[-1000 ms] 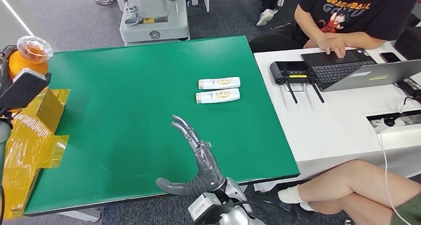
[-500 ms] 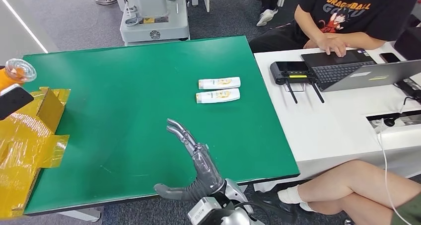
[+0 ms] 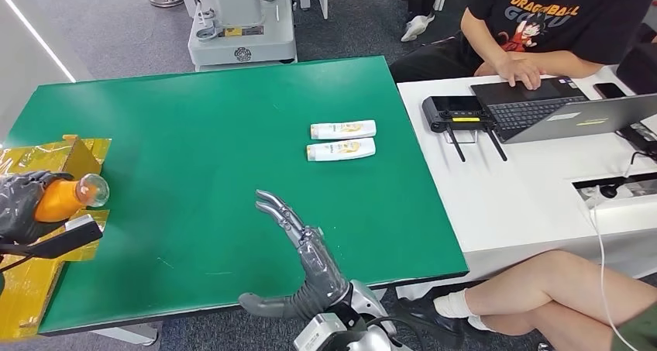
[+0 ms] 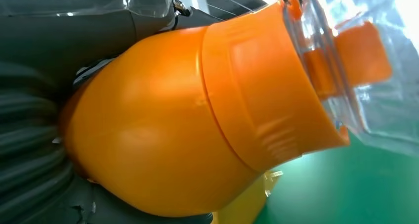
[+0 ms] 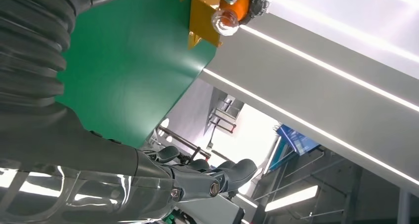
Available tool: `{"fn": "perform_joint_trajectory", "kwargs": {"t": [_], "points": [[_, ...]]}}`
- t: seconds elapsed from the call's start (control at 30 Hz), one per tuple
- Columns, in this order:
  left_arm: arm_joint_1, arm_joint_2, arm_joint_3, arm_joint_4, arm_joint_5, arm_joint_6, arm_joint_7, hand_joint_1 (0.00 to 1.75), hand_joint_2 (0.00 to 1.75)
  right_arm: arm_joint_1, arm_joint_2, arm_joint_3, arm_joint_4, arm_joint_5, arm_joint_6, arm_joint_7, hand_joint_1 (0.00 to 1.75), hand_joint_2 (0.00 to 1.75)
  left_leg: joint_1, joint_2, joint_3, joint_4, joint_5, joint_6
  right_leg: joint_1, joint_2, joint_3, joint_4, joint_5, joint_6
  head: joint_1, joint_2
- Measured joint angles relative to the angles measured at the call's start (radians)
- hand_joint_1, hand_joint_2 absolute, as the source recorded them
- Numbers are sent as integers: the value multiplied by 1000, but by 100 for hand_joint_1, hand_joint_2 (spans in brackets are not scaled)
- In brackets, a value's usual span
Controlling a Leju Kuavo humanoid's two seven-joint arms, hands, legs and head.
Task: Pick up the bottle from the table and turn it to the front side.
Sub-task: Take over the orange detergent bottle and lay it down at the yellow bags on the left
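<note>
Here, left robot hand [image 3: 22,206] gripped the orange bottle [image 3: 60,197] on its side, clear cap toward the green table [image 3: 194,157], above yellow packaging [image 3: 39,266] at the table's left edge, right robot hand [image 3: 298,246] spread open, holding nothing

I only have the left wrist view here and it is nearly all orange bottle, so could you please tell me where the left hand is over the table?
Observer: In the head view the left hand holds the orange bottle at the left edge of the green table, over the yellow box.
Operator: Thank you. Which way does the cap point?
Observer: The clear cap points toward the table's middle; the bottle lies roughly level.
Operator: And the right hand?
Observer: The right hand hovers open over the table's near edge, holding nothing, short of two white bottles lying side by side.
</note>
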Motion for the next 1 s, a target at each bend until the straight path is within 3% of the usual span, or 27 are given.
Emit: {"fn": "perform_joint_trajectory", "kwargs": {"t": [0.23,0.47,0.67,1.0], "points": [[-21,-61,-44,111,-74,-2,-18,175,175,11,0,-1,0,0,6,-6,0,175,0,0,0,0,0,0,0,-1,0,0,1,-1,0,0],[-79,-130,-98,220,-111,-87,-34,175,175,21,0,-1,-1,-1,7,-8,0,175,0,0,0,0,1,-1,0,0,0,0,1,-1,0,0],[-172,-156,-167,296,-133,-213,-32,175,175,37,0,-3,-5,-5,10,-9,0,175,0,0,0,0,1,-1,0,-1,0,0,1,-1,0,0],[-233,-185,-226,367,-158,-228,11,175,175,52,0,-8,-19,-4,8,-9,0,175,0,0,0,0,1,-1,0,0,0,0,1,-1,0,0]]}}
